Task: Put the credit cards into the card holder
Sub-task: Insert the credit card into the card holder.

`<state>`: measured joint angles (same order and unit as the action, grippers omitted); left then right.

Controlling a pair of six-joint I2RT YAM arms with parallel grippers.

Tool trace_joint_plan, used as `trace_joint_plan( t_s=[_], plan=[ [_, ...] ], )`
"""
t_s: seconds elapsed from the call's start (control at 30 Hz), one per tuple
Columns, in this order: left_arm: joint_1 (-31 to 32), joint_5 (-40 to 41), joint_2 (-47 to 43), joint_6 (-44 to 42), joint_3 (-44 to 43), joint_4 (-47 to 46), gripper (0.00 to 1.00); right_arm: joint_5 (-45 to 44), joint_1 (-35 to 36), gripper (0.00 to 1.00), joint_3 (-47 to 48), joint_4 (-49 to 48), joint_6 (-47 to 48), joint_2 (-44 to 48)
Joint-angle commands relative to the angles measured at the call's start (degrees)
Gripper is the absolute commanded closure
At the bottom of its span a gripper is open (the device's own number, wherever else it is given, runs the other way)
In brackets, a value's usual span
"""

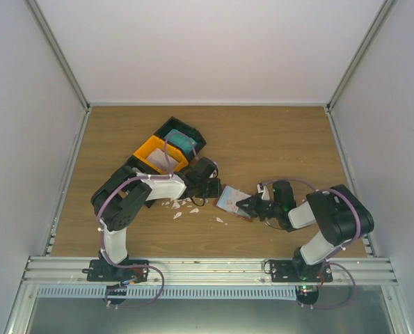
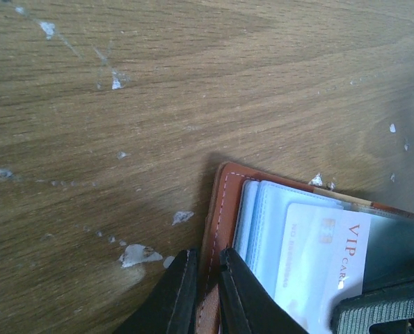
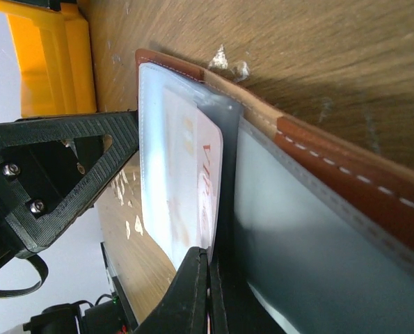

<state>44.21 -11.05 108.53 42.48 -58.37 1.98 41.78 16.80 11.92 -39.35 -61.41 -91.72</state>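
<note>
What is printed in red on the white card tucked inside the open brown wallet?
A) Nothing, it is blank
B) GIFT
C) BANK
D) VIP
D: in the left wrist view, the white card, sitting under a clear sleeve of the open card holder, shows the red letters VIP.

Left arm (image 1: 126,202): elbow folded, forearm reaching right toward centre; left end effector (image 2: 207,256) narrowly parted, pinching the card holder (image 2: 224,198) by its edge. Right arm (image 1: 335,219): elbow raised, forearm reaching left; right end effector (image 3: 208,257) fingers pressed together, facing the left one
</note>
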Motion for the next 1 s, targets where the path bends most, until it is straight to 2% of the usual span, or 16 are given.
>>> trace_joint_plan(
  t_s=[0.0, 0.6, 0.77, 0.97],
  plan=[
    [0.7, -0.9, 0.7, -0.2, 2.7, 5.1, 0.87, -2.1, 2.3, 0.98, 0.9, 2.3, -0.6, -3.2],
    [0.9, -2.1, -0.4, 0.6, 4.6, 3.5, 0.87, -2.2, 4.8, 0.93, 0.4, -4.3, -3.5, -3.4],
    [0.9, -1.9, -2.4, 0.2, 4.5, 4.3, 0.86, -4.8, 4.8, 0.87, 0.1, 2.7, -1.2, 1.5],
    [0.9, -1.1, -4.3, 0.0, 4.3, 5.3, 0.84, -10.1, 4.8, 0.66, 2.3, 18.3, 3.7, 9.3]
  ],
)
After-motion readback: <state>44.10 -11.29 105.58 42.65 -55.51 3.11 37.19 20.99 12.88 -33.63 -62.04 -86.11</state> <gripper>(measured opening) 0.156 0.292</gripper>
